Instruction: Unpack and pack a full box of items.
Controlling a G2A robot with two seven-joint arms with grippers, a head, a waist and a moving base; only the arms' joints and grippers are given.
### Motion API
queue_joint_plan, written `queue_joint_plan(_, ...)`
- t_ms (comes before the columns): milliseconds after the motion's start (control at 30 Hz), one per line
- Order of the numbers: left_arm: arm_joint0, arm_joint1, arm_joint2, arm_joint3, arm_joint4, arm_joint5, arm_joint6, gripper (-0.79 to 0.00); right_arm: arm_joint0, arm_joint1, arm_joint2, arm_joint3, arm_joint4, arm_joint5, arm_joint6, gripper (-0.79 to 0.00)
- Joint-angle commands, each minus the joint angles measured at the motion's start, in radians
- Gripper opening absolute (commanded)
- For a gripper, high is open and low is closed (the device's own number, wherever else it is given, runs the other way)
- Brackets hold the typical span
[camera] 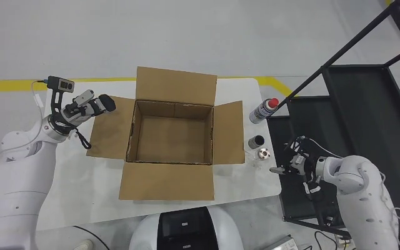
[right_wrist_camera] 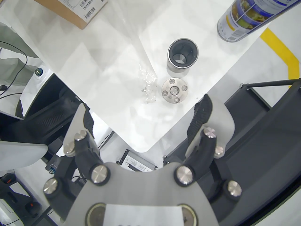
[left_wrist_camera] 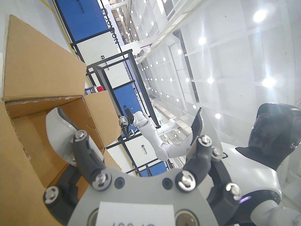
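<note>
Three items right of empty cardboard box (camera: pixel 172 140): spray can (right_wrist_camera: pixel 254 8), black sleeve (right_wrist_camera: pixel 183 56), metal flange (right_wrist_camera: pixel 175 90). Right gripper (right_wrist_camera: pixel 144 109) farther right, left gripper (left_wrist_camera: pixel 127 116) left of box; both spread, empty. Advice: straddle flange squarely, pinch rim.

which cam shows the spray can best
Top view: the whole can shows, red cap to base, beside the box. The right wrist view gives its lower body close up, top cut off; the left wrist view just its cap end behind a box flap.

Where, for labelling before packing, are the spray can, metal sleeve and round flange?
spray can (camera: pixel 263 111), top view, mid-body.
metal sleeve (right_wrist_camera: pixel 183 50), right wrist view, bore wall.
round flange (right_wrist_camera: pixel 175 91), right wrist view, centre hub.
</note>
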Motion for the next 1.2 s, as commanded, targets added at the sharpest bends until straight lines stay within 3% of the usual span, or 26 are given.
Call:
queue_joint_plan(0,0.0,0.0,0.0,0.0,0.0,0.0,0.0,0.0,0.001,0.0,-0.008,-0.002,-0.014,0.01,-0.002,0.0)
queue_joint_plan(133,0.0,0.0,0.0,0.0,0.0,0.0,0.0,0.0,0.047,-0.003,-0.091,0.023,-0.145,0.033,-0.069,0.0)
queue_joint_plan(533,0.0,0.0,0.0,0.0,0.0,0.0,0.0,0.0,0.213,-0.012,-0.26,0.293,-0.39,0.14,-0.341,0.0)
queue_joint_plan(933,0.0,0.0,0.0,0.0,0.0,0.0,0.0,0.0,0.329,-0.011,-0.359,0.477,-0.539,0.195,-0.431,0.0)
queue_joint_plan(1133,0.0,0.0,0.0,0.0,0.0,0.0,0.0,0.0,0.367,-0.015,-0.401,0.536,-0.564,0.218,-0.456,-0.089)
queue_joint_plan(1167,0.0,0.0,0.0,0.0,0.0,0.0,0.0,0.0,0.372,-0.015,-0.405,0.543,-0.565,0.219,-0.46,-0.145)
